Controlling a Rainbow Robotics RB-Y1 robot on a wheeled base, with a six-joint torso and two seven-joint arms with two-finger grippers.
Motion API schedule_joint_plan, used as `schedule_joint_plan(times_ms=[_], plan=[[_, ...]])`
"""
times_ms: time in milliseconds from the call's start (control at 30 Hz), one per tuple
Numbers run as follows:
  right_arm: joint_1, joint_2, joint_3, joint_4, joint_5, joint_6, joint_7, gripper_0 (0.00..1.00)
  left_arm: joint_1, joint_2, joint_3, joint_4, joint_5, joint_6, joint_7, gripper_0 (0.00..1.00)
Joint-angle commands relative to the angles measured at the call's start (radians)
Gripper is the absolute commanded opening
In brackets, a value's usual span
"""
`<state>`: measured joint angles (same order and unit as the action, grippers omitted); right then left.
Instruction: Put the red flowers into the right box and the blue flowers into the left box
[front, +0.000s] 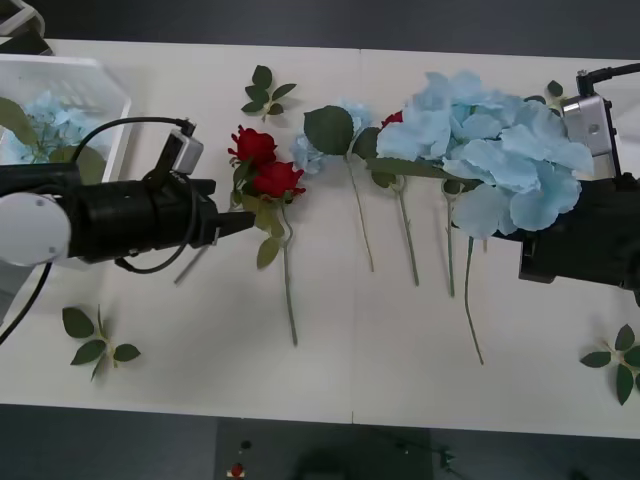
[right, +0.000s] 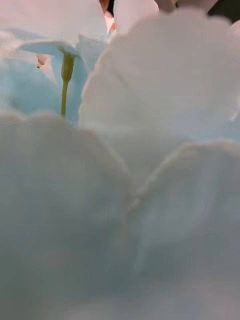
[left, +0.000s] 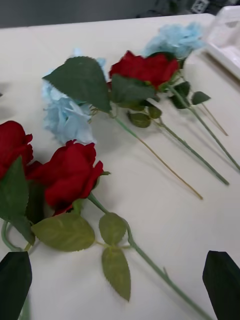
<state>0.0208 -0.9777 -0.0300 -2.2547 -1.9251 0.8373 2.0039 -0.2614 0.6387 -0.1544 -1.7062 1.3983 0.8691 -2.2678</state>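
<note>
2 red flowers (front: 265, 165) lie just beyond the left hand's (front: 243, 222) spread fingers.

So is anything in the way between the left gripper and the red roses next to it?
No. The left gripper, fingers open, points at the two red roses with only their own stems and leaves between. In the left wrist view the nearest rose lies just ahead of the fingertips.

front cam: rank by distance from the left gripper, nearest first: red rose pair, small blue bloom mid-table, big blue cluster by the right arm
From the left gripper, jaws open:
1. The red rose pair, just ahead of the jaws toward table centre.
2. The small blue bloom, farther toward the robot's right, beside a large green leaf.
3. The big blue cluster, far across, against the right gripper's arm.
</note>
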Motion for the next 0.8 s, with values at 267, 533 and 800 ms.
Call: schedule_joint_plan(times_ms=[267, 533, 800], plan=[[-0.105, 0.1, 0.07, 0.003, -0.041, 0.101, 0.374, 0.0, 0.037, -0.002, 0.207, 0.347, 0.533, 0.45, -0.437, 1.0], [-0.259, 0.165, 0.228, 0.109, -0.041, 0.101, 0.438, 0.0, 0.021, -0.172, 0.053, 0.416, 0.749, 0.507, -0.437, 1.0], [-0.371, 0.218, 0.309, 0.219, -0.038, 0.101, 0.461, 0.0, -0.018, -0.324, -0.028, 0.415, 0.775, 0.504, -0.437, 1.0]])
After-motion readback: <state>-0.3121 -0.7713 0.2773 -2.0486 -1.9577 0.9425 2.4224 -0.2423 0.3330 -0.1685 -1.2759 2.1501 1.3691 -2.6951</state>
